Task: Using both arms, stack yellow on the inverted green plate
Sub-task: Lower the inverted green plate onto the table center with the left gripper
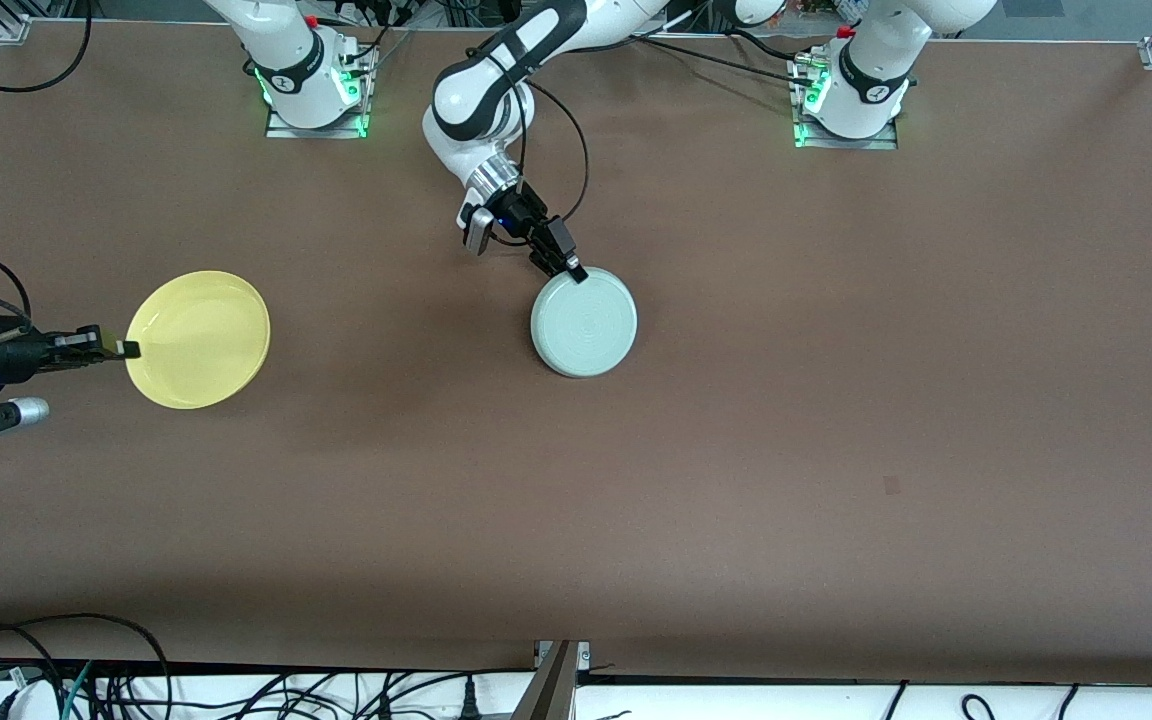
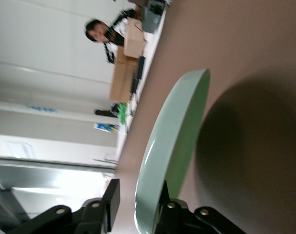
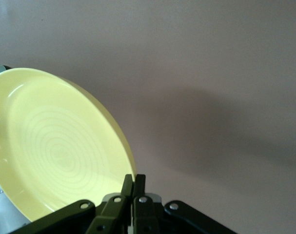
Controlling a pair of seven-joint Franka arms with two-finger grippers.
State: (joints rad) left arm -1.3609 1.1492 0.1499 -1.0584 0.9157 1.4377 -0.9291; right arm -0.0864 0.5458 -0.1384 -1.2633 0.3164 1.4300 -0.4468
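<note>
Yellow plate (image 1: 198, 339), clamped at nine o'clock by right hand (image 1: 124, 349), awaits stacking; left hand (image 1: 569, 268) loosens around inverted green plate (image 1: 584, 323).

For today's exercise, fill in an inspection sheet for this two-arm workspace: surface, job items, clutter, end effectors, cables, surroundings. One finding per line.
Surface: brown table, bare around the two plates.
Job items: green plate lies upside down mid-table; yellow plate is held right way up above the table, toward the right arm's end.
Clutter: nothing seen.
End effectors: left end effector at the green plate's rim, fingers astride it with a gap showing in the left wrist view; right end effector shut on the yellow plate's rim.
Cables: black leads along the table's near edge.
Surroundings: a person and cardboard boxes in the room.
</note>
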